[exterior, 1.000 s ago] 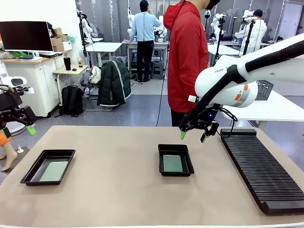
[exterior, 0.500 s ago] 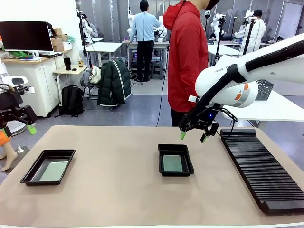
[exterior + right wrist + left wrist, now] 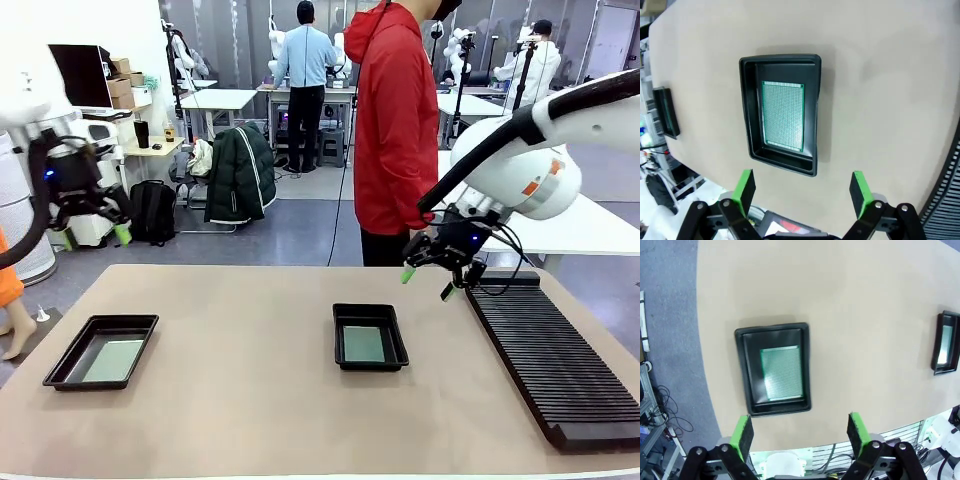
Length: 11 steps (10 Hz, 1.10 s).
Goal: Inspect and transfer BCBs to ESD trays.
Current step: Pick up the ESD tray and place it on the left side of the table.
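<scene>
Front view: both tools, left (image 3: pixel 92 236) and right (image 3: pixel 432 283), are held up open and empty; each tray (image 3: pixel 101 350) holds a board (image 3: pixel 364 344), transfer apparently not yet begun.

Two black ESD trays (image 3: pixel 100 350) (image 3: pixel 370 336) (each holding one flat green BCB (image 3: pixel 112 360) (image 3: pixel 364 344))

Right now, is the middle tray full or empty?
Full: a green board lies flat on the middle tray's floor; the right wrist view shows the same.
</scene>
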Each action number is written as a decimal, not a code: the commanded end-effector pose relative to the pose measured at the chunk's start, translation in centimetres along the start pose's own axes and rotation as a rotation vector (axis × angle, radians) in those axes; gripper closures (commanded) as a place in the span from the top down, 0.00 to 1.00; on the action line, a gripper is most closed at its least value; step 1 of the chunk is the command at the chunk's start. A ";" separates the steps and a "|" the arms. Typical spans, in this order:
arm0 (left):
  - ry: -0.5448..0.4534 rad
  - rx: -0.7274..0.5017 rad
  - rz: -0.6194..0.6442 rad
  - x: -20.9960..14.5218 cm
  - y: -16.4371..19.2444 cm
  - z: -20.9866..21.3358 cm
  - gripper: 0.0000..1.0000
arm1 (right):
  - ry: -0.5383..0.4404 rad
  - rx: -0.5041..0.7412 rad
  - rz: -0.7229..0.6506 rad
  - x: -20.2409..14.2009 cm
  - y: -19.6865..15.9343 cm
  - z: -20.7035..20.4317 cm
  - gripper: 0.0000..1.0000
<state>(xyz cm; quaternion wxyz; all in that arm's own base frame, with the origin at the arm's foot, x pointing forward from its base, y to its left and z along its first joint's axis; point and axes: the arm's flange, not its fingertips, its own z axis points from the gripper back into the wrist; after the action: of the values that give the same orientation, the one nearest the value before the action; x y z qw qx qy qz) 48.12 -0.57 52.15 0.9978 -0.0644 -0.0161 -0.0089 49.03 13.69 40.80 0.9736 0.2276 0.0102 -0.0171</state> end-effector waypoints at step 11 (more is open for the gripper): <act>0.059 0.015 0.058 7.6 -21.5 -8.5 1.00 | 0.040 0.353 0.089 0.7 -11.4 2.0 1.00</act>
<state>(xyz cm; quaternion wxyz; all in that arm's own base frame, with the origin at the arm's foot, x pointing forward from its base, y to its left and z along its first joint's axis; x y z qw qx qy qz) 54.52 -22.23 46.92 0.9974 -0.0678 0.0258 0.0042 49.34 2.93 38.30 0.9291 0.3688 0.0213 0.0196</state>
